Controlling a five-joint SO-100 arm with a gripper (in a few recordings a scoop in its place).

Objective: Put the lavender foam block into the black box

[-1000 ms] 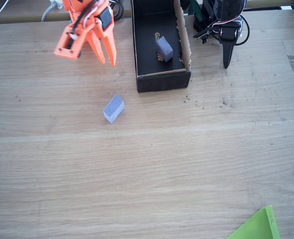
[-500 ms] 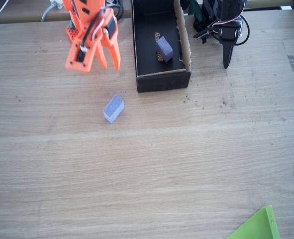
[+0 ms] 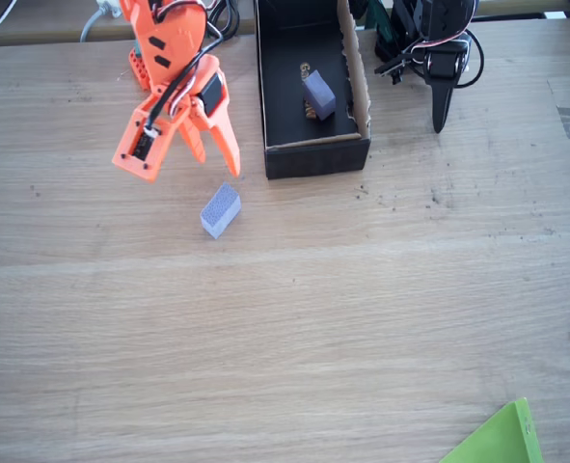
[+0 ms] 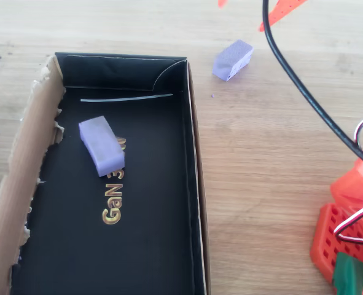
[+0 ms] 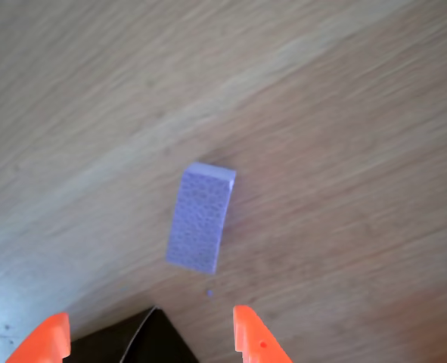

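A small lavender foam block (image 3: 220, 210) lies on the wooden table, in front of and to the left of the black box (image 3: 313, 159). My orange gripper (image 3: 183, 172) hangs open just behind and left of it, apart from it, holding nothing. The wrist view has the block (image 5: 200, 219) lying ahead between the orange fingertips (image 5: 249, 336). From overhead, the block (image 4: 233, 59) sits just outside the box wall (image 4: 193, 160), with the gripper (image 4: 250, 6) just behind and left of it. A second lavender block (image 4: 101, 145) rests inside the box (image 3: 318, 94).
The box has one raw brown cardboard wall (image 4: 21, 184). A black cable (image 4: 304, 92) crosses the overhead view near the arm's orange base (image 4: 347, 233). A green sheet corner (image 3: 502, 439) lies at the front right of the table.
My gripper has come forward and down from beside the box's far end to just behind the block on the table. Both blocks have stayed put.
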